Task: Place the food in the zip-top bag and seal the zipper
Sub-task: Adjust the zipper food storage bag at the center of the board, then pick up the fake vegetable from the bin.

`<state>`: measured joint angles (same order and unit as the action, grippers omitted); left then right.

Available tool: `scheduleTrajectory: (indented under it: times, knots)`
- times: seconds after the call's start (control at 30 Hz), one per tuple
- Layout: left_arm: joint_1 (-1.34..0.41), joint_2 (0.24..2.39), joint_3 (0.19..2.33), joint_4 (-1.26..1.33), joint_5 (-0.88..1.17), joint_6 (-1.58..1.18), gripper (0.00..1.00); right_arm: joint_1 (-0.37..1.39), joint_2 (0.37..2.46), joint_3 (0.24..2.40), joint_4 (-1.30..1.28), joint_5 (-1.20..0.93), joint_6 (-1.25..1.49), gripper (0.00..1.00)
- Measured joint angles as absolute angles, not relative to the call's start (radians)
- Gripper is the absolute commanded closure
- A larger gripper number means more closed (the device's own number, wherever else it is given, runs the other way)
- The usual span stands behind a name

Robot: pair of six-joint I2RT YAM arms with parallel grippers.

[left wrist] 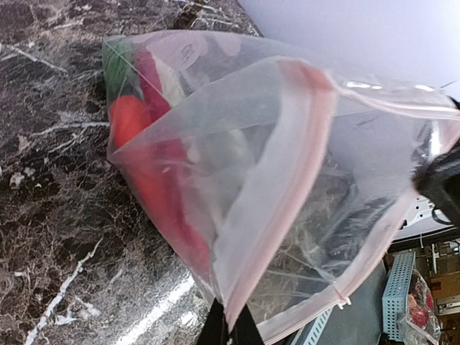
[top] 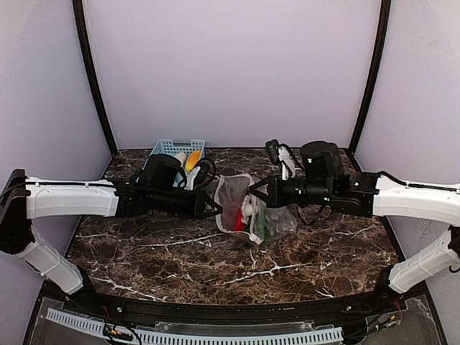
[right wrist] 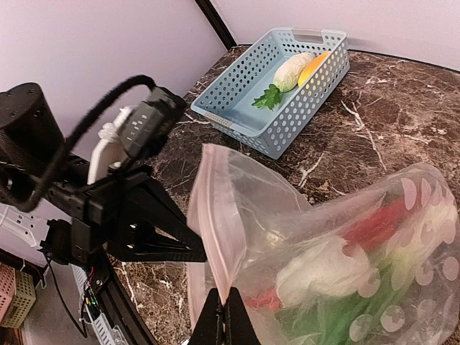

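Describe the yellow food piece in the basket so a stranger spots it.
On the marble table, at its far left, sits a light-blue lattice basket. Inside, the yellow piece lies beside a white leafy piece; it alone is bright yellow-orange.

No readable text, brand, number or sign anywhere. One small faint mark on the clear floppy plastic zip-top bag with pale dots (left wrist: 287, 180), upper fold, left wrist view, too blurred to read.
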<state>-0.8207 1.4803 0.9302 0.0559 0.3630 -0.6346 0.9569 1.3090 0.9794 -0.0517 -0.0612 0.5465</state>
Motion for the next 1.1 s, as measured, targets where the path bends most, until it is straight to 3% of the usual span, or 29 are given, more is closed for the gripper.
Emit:
scheduleTrajectory:
  times: [0.33,0.4,0.5,0.73,0.87,1.1]
  knots:
    - [-0.821,1.424,0.945,0.052,0.370,-0.641,0.99,0.958,1.262,0.991,-0.120,0.033,0.508,1.00]
    - [-0.821,1.427,0.945,0.052,0.371,-0.645,0.92,0.958,1.262,0.991,-0.128,0.041,0.506,1.00]
    - [-0.821,1.429,0.945,0.052,0.374,-0.649,0.68,0.958,1.262,0.991,-0.130,0.046,0.506,1.00]
    - [-0.810,1.425,0.947,0.001,0.379,-0.629,0.34,0.958,1.262,0.991,-0.142,0.046,0.506,1.00]
    - [-0.763,1.406,0.972,-0.095,0.375,-0.582,0.24,0.958,1.262,0.991,-0.148,0.046,0.505,1.00]
    - [-0.521,1.416,1.134,-0.287,0.354,-0.411,0.21,0.959,1.262,0.991,-0.154,0.046,0.505,1.00]
